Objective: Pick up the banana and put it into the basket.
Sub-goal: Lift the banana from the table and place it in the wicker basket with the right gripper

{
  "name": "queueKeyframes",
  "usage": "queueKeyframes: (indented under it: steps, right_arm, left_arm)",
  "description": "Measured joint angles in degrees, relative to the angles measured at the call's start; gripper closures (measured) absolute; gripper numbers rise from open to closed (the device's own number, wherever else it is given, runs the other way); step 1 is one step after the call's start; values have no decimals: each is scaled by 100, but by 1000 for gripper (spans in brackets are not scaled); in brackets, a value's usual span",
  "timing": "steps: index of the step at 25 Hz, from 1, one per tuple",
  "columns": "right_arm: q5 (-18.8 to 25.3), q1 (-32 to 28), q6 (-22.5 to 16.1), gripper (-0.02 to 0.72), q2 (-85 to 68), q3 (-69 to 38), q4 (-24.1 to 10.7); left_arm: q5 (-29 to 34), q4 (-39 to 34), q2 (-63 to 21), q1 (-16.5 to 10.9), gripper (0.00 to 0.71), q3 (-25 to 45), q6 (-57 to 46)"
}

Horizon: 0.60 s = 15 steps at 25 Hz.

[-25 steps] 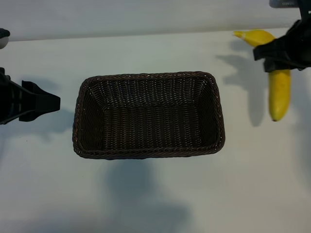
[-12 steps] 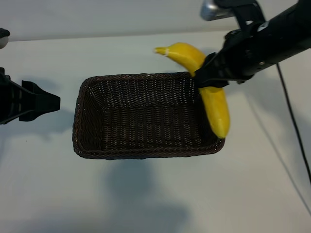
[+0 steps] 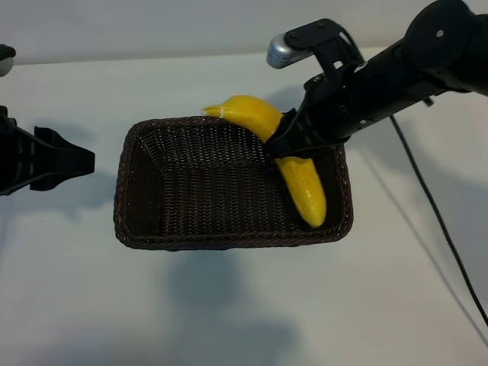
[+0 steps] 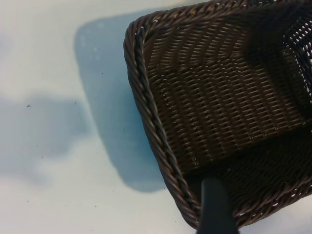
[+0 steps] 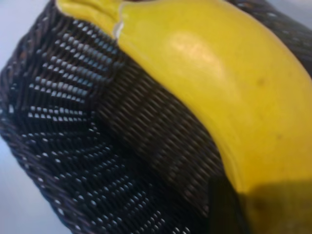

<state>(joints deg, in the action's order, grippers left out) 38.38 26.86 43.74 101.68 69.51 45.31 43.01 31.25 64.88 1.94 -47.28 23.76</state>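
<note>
The yellow banana (image 3: pixel 305 191) hangs over the right part of the dark-brown wicker basket (image 3: pixel 229 240), with my right gripper (image 3: pixel 286 141) shut on its middle. Its stem end points past the far rim and its tip lies toward the near right corner. Whether it touches the weave I cannot tell. The right wrist view is filled by the banana (image 5: pixel 219 73) above the basket's inner wall (image 5: pixel 73 146). My left gripper (image 3: pixel 72 162) is parked left of the basket, open and holding nothing. In the left wrist view, one of its fingers (image 4: pixel 214 209) shows beside the basket's rim (image 4: pixel 156 131).
The white table (image 3: pixel 229 320) spreads on all sides of the basket. The right arm's black cable (image 3: pixel 435 221) trails across the table at the right. A grey round part (image 3: pixel 4 59) sits at the far left edge.
The right arm has carried the banana leftward from the far right of the table to above the basket's right half. The left arm has not moved.
</note>
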Motion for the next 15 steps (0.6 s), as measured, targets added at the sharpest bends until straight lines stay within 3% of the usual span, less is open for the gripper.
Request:
queueKeyframes:
  steps: [3, 8, 13, 15]
  right_arm:
    - [12, 0, 261, 278, 86, 0, 395]
    - [92, 0, 316, 270, 102, 0, 532]
    - [86, 0, 229, 27, 102, 0, 570]
    - [52, 14, 152, -9, 102, 0, 570]
  left_arm:
    - [0, 0, 0, 0, 212, 0, 0]
    - [0, 0, 0, 0, 212, 0, 0]
    - [0, 0, 0, 0, 212, 0, 0]
    - [0, 0, 0, 0, 212, 0, 0]
